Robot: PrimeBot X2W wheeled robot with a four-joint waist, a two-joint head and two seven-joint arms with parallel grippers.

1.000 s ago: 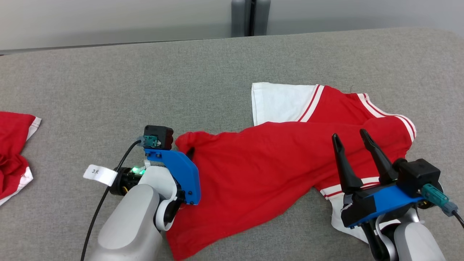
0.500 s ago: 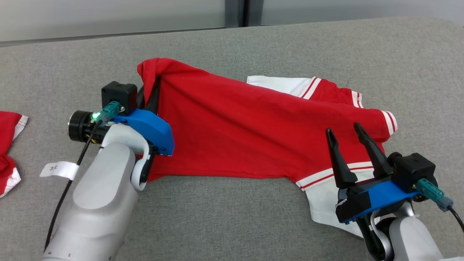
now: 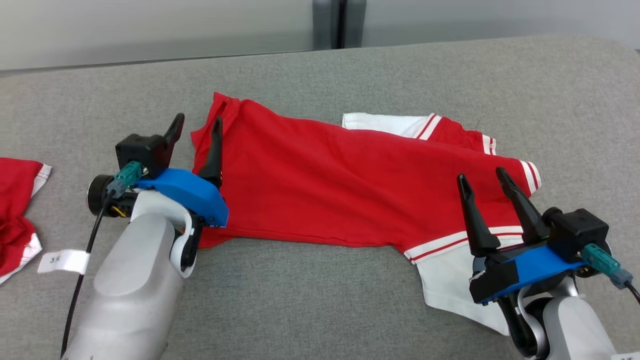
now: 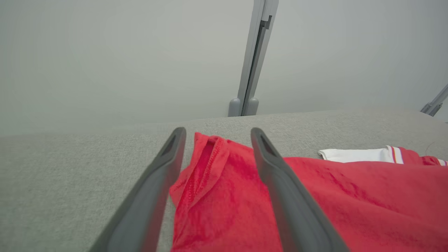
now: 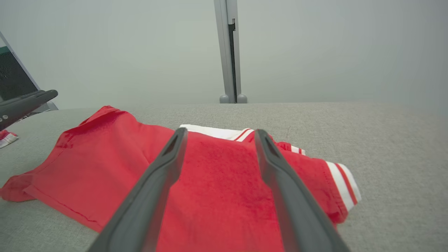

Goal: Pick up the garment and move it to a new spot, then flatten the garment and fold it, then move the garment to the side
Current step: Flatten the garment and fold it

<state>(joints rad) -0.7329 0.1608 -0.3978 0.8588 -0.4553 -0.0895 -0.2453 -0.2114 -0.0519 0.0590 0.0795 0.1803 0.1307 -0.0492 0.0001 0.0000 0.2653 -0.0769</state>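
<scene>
The garment [image 3: 340, 180] is a red shirt with white, red-striped sleeves, lying spread across the grey table [image 3: 310, 75]. My left gripper [image 3: 196, 127] stands open at its left corner, one finger over the cloth and one beside it. In the left wrist view the hemmed red corner [image 4: 206, 164] lies loose between the open fingers of the left gripper [image 4: 217, 134]. My right gripper [image 3: 481, 176] is open above the shirt's right end, near the striped sleeve [image 3: 450, 240]. The right wrist view has the right gripper [image 5: 219, 134] open over the red cloth [image 5: 217, 175].
A second red and white garment [image 3: 17, 210] lies at the table's left edge. A white tag [image 3: 62, 261] hangs on my left arm's cable. Beyond the table's far edge stands a grey post [image 3: 338, 22] against a pale wall.
My left gripper has opened and let go of the shirt's corner, which now lies on the table. The camera has shifted slightly. The right gripper has stayed open in place.
</scene>
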